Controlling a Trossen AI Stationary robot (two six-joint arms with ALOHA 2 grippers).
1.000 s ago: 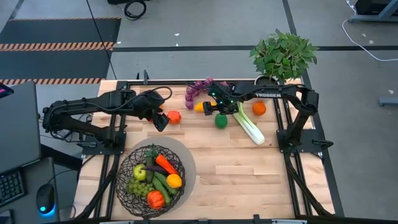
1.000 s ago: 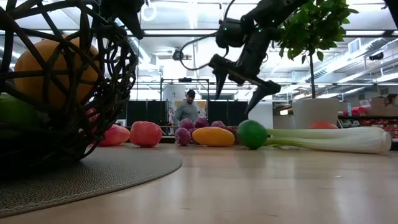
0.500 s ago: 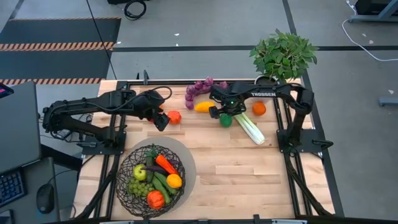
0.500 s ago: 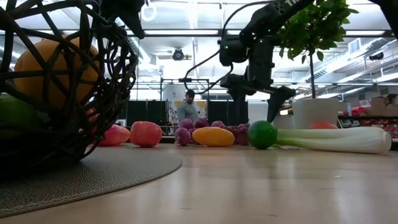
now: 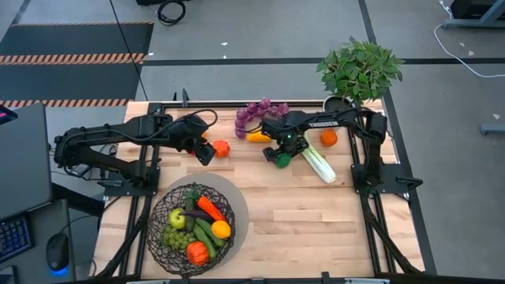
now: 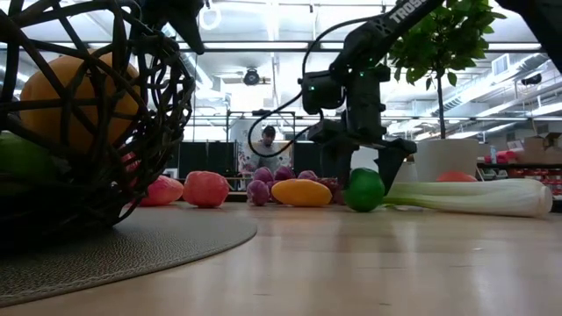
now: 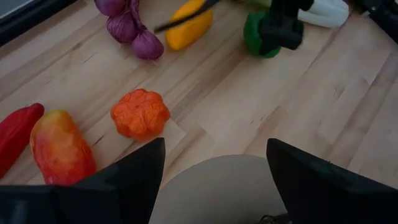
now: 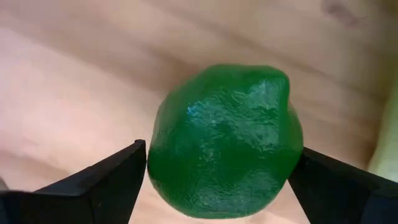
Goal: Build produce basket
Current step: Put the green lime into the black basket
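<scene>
right pincer (image 8: 217, 165): straddling round dark-green toy pepper (image 8: 225, 140) on wooden surface (image 5: 316, 213), fingers wide
left pincer (image 7: 214, 177): hovering wide, holding nothing

Evenly lit from overhead ceiling strips (image 6: 263, 46); soft shadows on table (image 5: 316, 213). Near basket (image 6: 97, 114) blurred in low view; glossy highlights on green pepper (image 8: 225, 140).

Robotics lab: hazard-striped floor (image 5: 75, 57), ceiling strip lights (image 6: 263, 46), desk w/ keyboard (image 5: 14, 234).
</scene>
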